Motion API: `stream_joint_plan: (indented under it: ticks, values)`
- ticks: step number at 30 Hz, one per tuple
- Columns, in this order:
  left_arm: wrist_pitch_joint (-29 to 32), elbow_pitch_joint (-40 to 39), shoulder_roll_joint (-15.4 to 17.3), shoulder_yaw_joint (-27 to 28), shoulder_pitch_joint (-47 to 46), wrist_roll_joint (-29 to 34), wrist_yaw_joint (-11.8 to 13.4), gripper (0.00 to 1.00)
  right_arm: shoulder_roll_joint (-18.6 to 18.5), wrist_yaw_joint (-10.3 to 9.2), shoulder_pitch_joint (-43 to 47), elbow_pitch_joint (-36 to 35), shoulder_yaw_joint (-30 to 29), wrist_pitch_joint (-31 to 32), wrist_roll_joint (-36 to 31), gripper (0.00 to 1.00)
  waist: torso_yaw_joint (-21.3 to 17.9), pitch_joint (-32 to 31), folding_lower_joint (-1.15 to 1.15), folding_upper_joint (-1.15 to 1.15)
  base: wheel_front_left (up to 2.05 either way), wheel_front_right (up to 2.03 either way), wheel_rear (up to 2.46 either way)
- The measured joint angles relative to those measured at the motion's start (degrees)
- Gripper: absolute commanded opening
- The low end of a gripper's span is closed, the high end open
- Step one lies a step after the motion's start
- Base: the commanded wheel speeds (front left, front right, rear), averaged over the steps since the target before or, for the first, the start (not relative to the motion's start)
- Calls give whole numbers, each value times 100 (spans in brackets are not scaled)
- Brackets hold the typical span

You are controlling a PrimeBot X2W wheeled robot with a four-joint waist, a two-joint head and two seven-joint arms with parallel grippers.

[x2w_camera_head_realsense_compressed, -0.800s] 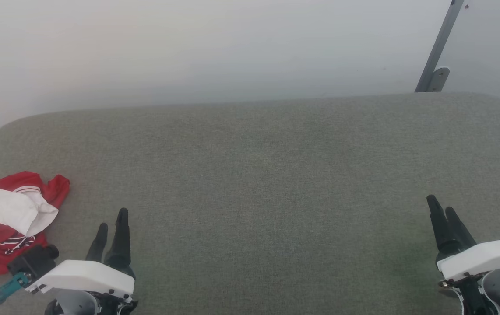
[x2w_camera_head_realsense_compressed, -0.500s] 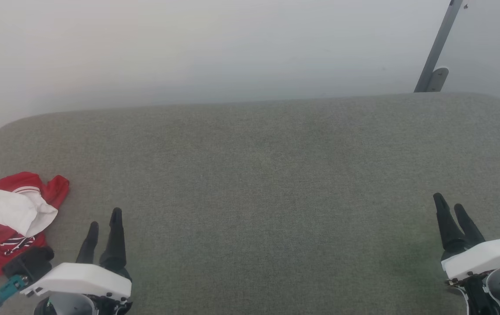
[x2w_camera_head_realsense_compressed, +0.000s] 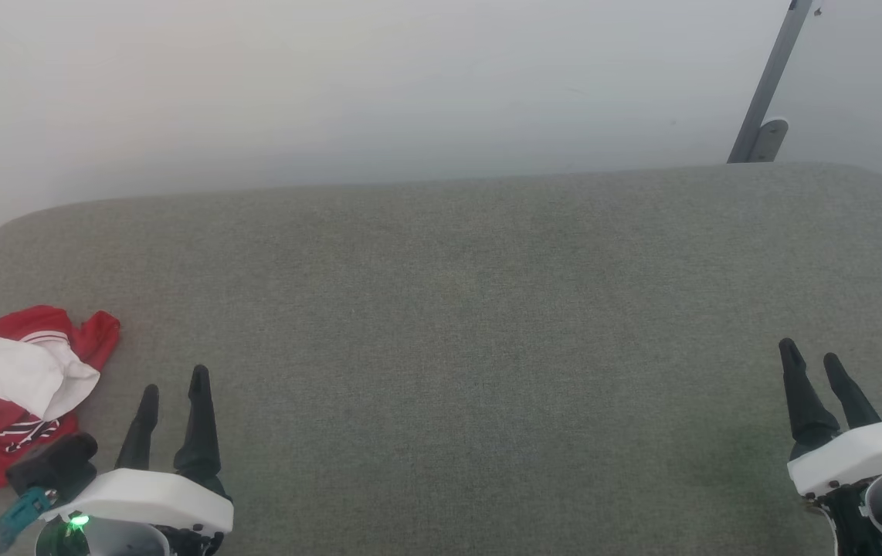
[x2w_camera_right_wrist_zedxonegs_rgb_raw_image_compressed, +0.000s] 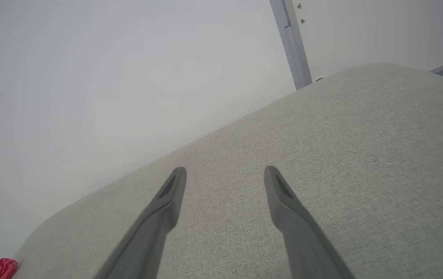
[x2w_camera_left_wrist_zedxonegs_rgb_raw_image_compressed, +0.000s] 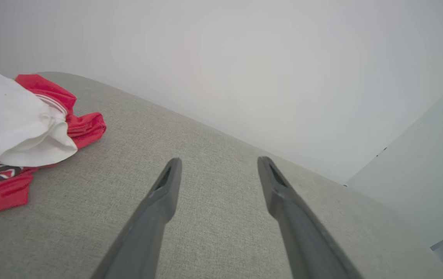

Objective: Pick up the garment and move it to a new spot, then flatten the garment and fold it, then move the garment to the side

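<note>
A wide grey fabric surface (x2w_camera_head_realsense_compressed: 487, 293) spans the head view, with a pale wall (x2w_camera_head_realsense_compressed: 333, 77) at twelve o'clock. The garment (x2w_camera_head_realsense_compressed: 16, 371) lies crumpled at eight o'clock, red with a white panel on top. The left gripper (x2w_camera_head_realsense_compressed: 174, 381), at seven o'clock near the garment but not touching it, is spread and empty. The right gripper (x2w_camera_head_realsense_compressed: 808, 352), at four o'clock, is spread and empty too.

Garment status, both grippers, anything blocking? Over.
Both open, empty: left gripper, right gripper, over the grey fabric surface. Crumpled garment at the surface's left edge, beside left gripper, untouched. Nothing seen blocking the reach.
</note>
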Motion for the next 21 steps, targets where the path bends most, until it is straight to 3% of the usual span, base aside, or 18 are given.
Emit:
stream_joint_plan:
  ticks: [21]
  values:
    - [-291, -137, -94, 19, 105, 1215, -4, 100, -189, 0, -57, 32, 5, -260, -1001, 100, -27, -2, 0, 0, 0, 0, 0]
